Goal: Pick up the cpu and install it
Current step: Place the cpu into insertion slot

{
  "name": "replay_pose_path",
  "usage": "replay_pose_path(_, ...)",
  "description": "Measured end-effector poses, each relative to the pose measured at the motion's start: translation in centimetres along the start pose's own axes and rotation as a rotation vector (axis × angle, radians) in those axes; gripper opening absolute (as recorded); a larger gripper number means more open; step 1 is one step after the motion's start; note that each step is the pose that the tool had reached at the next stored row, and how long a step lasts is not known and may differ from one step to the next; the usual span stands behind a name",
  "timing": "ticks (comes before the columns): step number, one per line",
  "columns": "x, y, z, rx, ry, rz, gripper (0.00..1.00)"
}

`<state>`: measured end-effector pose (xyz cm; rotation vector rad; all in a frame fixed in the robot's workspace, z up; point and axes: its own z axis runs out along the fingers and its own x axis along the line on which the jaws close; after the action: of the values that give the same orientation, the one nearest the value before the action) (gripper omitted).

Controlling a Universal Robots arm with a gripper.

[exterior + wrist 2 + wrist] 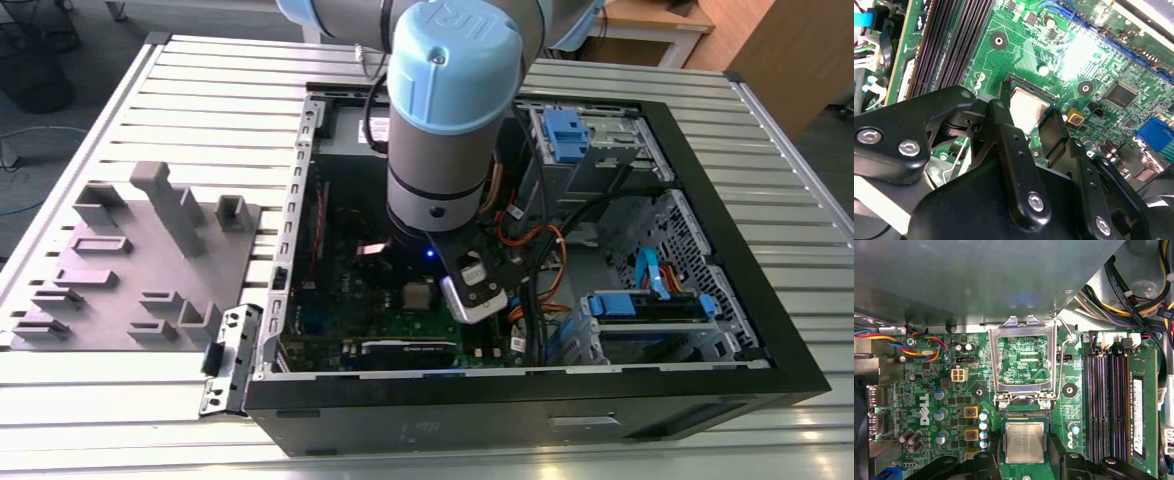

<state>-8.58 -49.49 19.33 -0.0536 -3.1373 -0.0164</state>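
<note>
Sitting flat in its socket on the green motherboard (949, 405), the cpu (1025, 442) looks placed, but not locked in (the shiny retention frame (1024, 327) stands hinged open). The gripper (1026, 122) straddles the cpu; whether it clamps it or has released it, I cannot tell.

Soft even light covers the worktop (134, 60), the computer case (534, 400) is dim inside, and white glare bleaches part of the green board (1024, 55) in the second wrist view.
</note>
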Motion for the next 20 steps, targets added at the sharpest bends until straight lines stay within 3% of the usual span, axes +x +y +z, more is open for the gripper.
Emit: replay_pose_path(20,-0.08,0.0,0.16,0.0,0.0003,-0.02,0.47)
